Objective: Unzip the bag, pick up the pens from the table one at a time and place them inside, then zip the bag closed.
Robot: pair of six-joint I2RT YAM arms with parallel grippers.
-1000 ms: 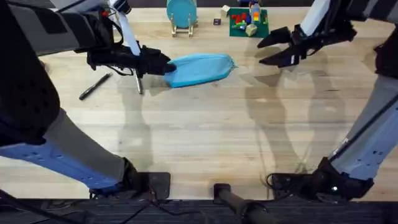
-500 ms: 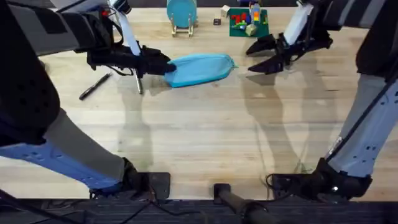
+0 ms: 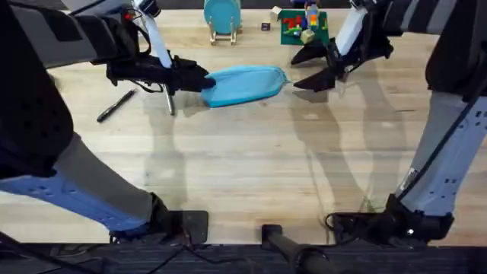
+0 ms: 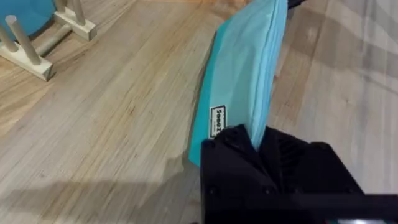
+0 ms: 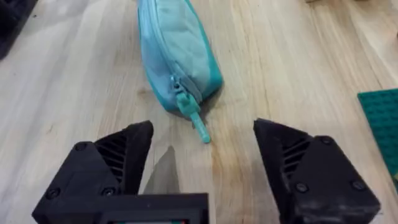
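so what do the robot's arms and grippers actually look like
Both arms are mostly black with light grey link sections, rising from black bases at the table's near edge. The right gripper has two chunky black fingers with ribbed inner faces and small screws. The left gripper is black too, with a white section behind it.

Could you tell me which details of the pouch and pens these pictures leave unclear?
- Overhead: the left gripper covers one end of the bag.
- Overhead: one pen lies partly under that arm; its colour is unclear.
- Left wrist: the label print is too small to read.
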